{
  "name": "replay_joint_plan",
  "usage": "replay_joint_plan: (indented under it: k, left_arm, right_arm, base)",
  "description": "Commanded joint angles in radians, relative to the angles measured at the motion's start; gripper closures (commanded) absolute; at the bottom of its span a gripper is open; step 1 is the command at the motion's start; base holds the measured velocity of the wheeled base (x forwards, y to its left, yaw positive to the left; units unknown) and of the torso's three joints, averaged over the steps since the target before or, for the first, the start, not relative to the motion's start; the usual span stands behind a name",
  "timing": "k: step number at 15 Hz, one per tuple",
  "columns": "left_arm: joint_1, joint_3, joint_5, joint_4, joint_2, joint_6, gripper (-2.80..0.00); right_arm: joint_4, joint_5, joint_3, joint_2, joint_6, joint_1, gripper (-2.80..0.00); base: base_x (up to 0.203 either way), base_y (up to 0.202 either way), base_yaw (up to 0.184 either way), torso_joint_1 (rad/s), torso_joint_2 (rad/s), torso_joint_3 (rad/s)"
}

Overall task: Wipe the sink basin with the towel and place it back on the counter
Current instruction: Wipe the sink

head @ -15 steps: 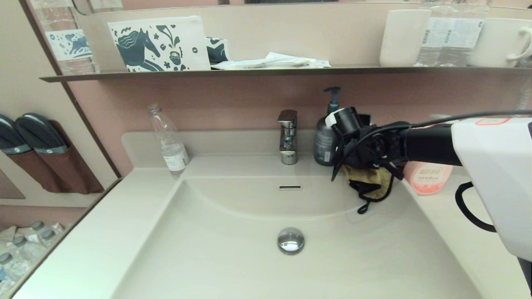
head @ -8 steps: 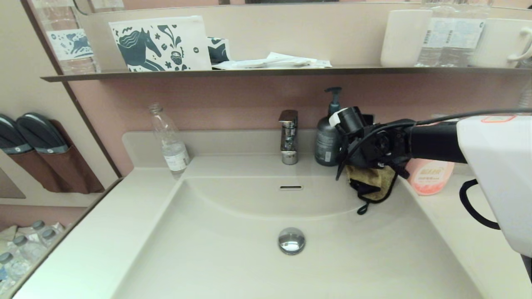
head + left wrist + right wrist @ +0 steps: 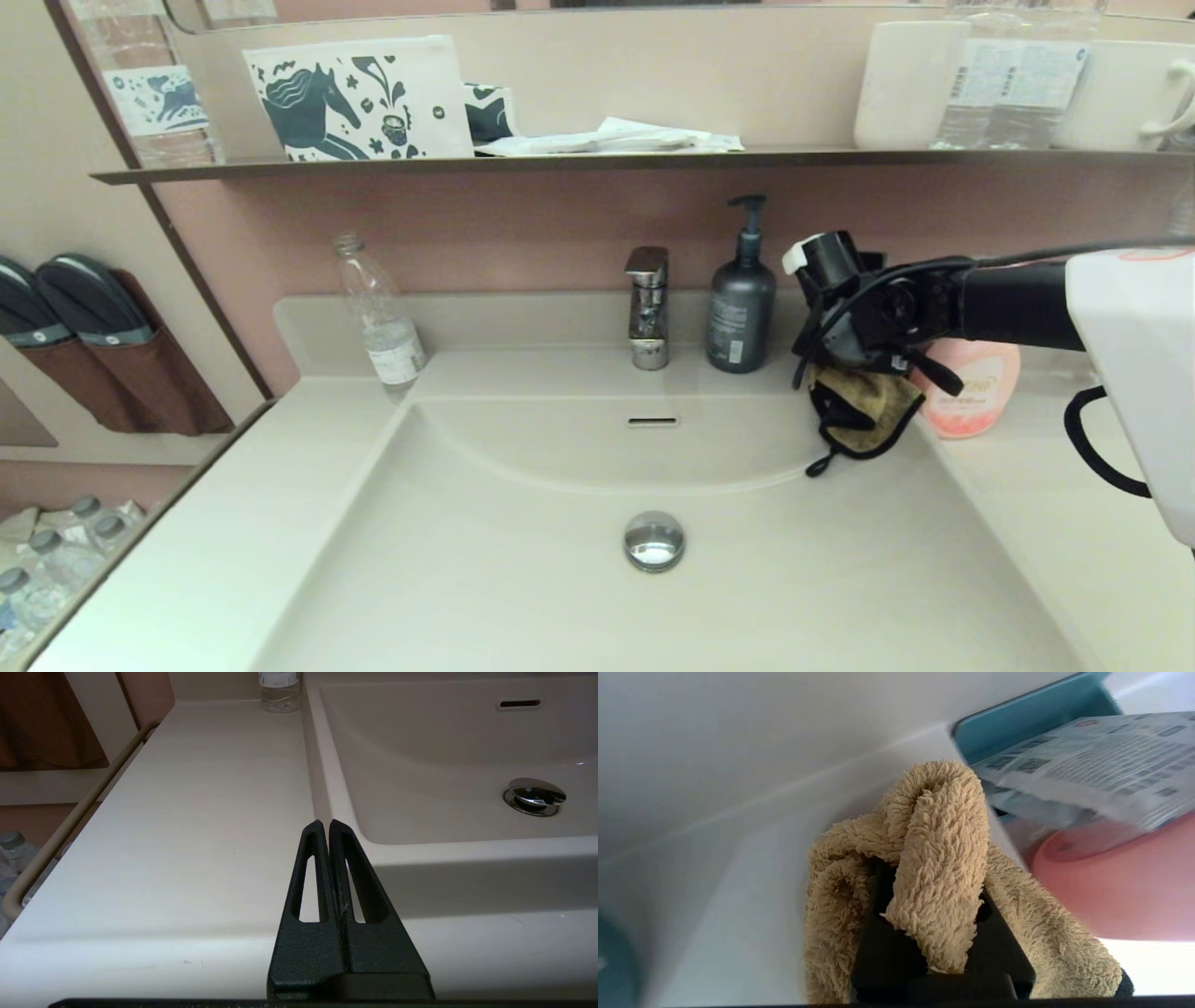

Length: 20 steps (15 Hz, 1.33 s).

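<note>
Gripping the towel (image 3: 864, 411), the right gripper (image 3: 854, 392) hangs over the back right corner of the sink basin (image 3: 523, 560), fingers clenched on a bunched fold of the mustard terry. Right wrist view: pile bulges up between and around the black fingers (image 3: 878, 952), cloth wrapped over both sides. Head view: towel droops below the gripper, black edging and black loop dangling just above the basin's curved back wall; cannot tell if the loop touches the surface. Towel sits just beside the pink soap bottle (image 3: 971, 397), which stands on the counter (image 3: 233, 523) at the right back edge.

Left gripper (image 3: 325, 826) parked at the counter's front edge, left of the basin, fingers pressed together, holding nothing.

Labels: pink bottle carries a small printed mark, too small to read. Grey pump bottle (image 3: 740, 313) by the faucet (image 3: 647, 308) has a pale label, unreadable. Clear water bottle (image 3: 378, 317) at the back left corner has a white label, unreadable. Right wrist view shows a blurred printed panel on a teal-edged pack (image 3: 1087, 760), text illegible.

Chrome drain plug (image 3: 653, 539) sits mid-basin; overflow slot (image 3: 653, 422) on the back wall.
</note>
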State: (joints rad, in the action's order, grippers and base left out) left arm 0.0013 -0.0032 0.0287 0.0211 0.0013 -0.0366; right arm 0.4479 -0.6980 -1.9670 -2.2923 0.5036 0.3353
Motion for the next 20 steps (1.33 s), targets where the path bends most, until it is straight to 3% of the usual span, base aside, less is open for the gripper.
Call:
replay_joint_plan:
  k: [1,11,20]
  left_arm:
    - [0.000,0.000,0.000,0.000,0.000,0.000,0.00]
    - [0.000,0.000,0.000,0.000,0.000,0.000,0.00]
    - [0.000,0.000,0.000,0.000,0.000,0.000,0.00]
  right_arm:
    - [-0.001,-0.005,0.000,0.008,0.003,0.001,0.00]
    - [-0.011,0.002,-0.003,-0.005,0.021,0.185,0.00]
    - [-0.011,-0.003,-0.003,-0.014,0.006,0.046,0.00]
  base:
    - [0.000,0.000,0.000,0.000,0.00,0.000]
    - [0.000,0.000,0.000,0.000,0.00,0.000]
    - [0.000,0.000,0.000,0.000,0.00,0.000]
